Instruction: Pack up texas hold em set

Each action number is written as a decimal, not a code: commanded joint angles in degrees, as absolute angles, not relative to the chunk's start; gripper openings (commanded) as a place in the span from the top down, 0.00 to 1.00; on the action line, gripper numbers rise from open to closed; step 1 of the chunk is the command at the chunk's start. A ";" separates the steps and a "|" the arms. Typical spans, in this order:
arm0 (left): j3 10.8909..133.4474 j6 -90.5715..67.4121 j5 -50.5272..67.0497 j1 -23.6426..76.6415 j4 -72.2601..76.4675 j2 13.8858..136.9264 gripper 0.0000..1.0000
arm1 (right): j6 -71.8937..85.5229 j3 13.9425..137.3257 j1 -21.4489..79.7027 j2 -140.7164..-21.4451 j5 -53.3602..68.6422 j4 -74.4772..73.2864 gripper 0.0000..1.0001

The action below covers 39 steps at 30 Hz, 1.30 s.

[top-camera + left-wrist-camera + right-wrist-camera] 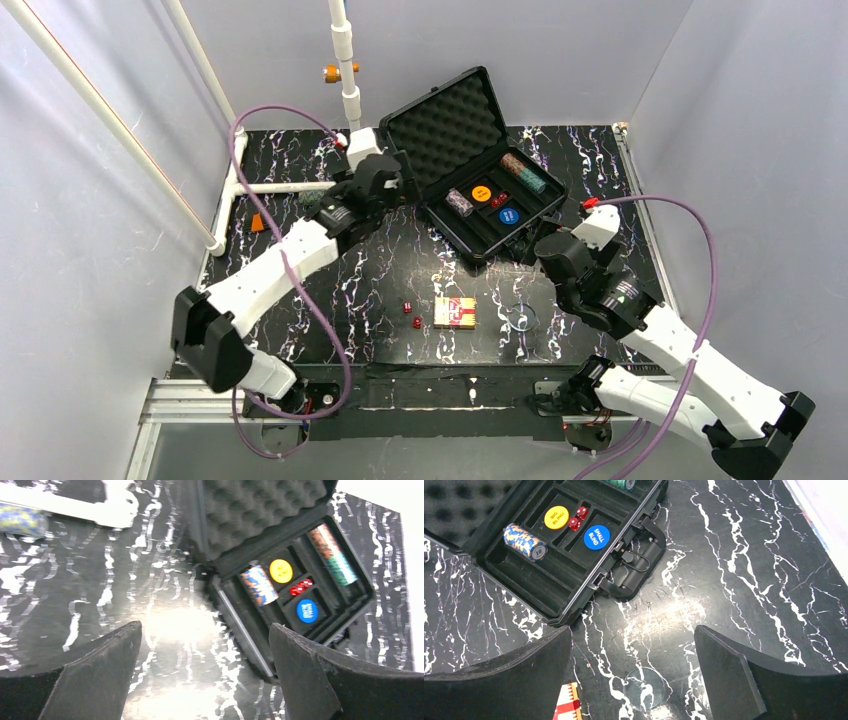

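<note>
Where the top view looks down, the black case (445,125) lies open at the far side of the table (400,265), lid propped back; card box (455,312) and loose red dice (417,322) sit nearer the bases, well apart from it. Left wrist: left gripper (205,627) jaws spread wide, nothing between; case tray ahead holds chip stacks (258,585), orange disc (281,571), blue disc (306,610). Right wrist: right gripper (633,630) jaws wide, empty, over bare table by the case's handle (636,577).
</note>
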State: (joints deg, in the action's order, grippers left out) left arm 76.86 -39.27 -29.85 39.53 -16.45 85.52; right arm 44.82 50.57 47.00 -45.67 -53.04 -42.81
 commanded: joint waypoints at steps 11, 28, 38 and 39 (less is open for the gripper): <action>64.63 -25.88 -29.37 28.32 -27.84 61.93 0.02 | 42.29 52.13 47.37 -47.97 -45.41 -32.55 0.00; 55.41 -18.72 -32.52 26.12 -28.86 47.69 0.02 | 32.68 46.23 47.37 -43.96 -25.18 -14.47 0.00; 53.52 -14.92 -35.57 26.10 -28.33 46.44 0.02 | 27.31 57.00 47.37 -59.60 -17.24 -20.96 0.00; 53.57 -14.89 -36.24 26.10 -28.44 46.29 0.02 | 26.99 58.02 47.37 -61.07 -17.16 -21.56 0.00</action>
State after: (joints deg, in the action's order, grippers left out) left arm 53.93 -17.02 -31.62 26.37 -29.02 47.90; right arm 30.85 51.59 47.00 -57.04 -21.32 -20.25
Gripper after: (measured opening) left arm 0.983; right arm 0.997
